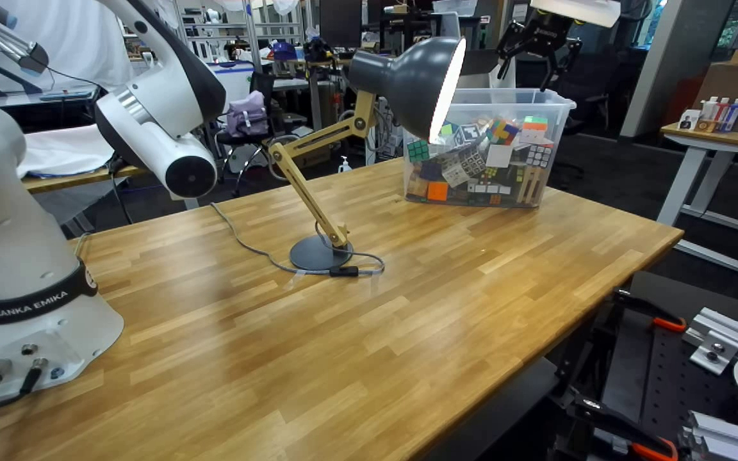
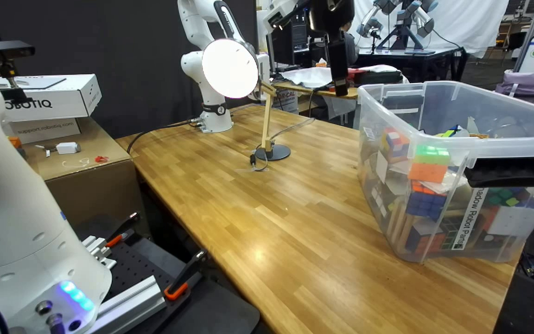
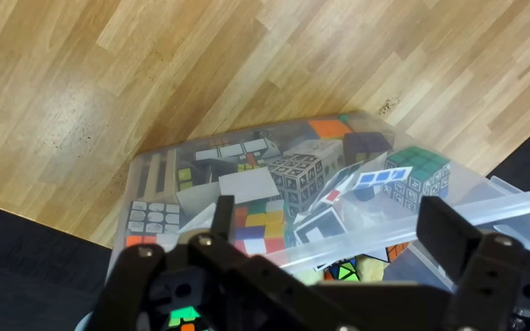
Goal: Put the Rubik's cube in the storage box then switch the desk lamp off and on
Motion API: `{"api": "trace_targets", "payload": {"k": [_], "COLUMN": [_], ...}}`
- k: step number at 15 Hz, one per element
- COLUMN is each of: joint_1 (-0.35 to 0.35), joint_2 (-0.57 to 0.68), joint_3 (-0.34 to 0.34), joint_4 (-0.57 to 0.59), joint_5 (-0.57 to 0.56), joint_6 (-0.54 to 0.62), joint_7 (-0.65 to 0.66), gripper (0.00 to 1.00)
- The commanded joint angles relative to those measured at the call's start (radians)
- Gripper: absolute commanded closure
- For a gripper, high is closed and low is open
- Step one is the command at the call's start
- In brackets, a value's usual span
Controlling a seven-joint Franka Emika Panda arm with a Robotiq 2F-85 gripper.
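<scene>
Gripper [image 3: 329,216] is released, jaws spread, near the storage box [image 1: 478,99], above rim level. Multicoloured Rubik's cube [image 3: 262,225] sits tilted inside the storage box among other cubes [image 3: 295,172], lower than the gripper. Desk lamp [image 1: 362,121] stands on the bench [image 1: 407,358], apart from the storage box; lower arm [image 1: 308,197] leans away from it, lit head [image 1: 407,86] points toward its end.

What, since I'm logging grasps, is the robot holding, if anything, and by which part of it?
Nothing: in the wrist view the jaws stand wide open, and the storage box shows through the gap between them.
</scene>
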Motion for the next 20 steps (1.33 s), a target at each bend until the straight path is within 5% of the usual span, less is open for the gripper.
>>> {"api": "trace_targets", "payload": {"k": [1, 20], "joint_1": [-0.013, -0.032], "joint_2": [-0.043, -0.051], "joint_3": [0.024, 0.067], "joint_4": [-0.067, -0.348], "joint_5": [-0.045, -0.178], "joint_6": [0.052, 0.164], "joint_7": [0.03, 0.091], "gripper": [0.0, 0.0]}}
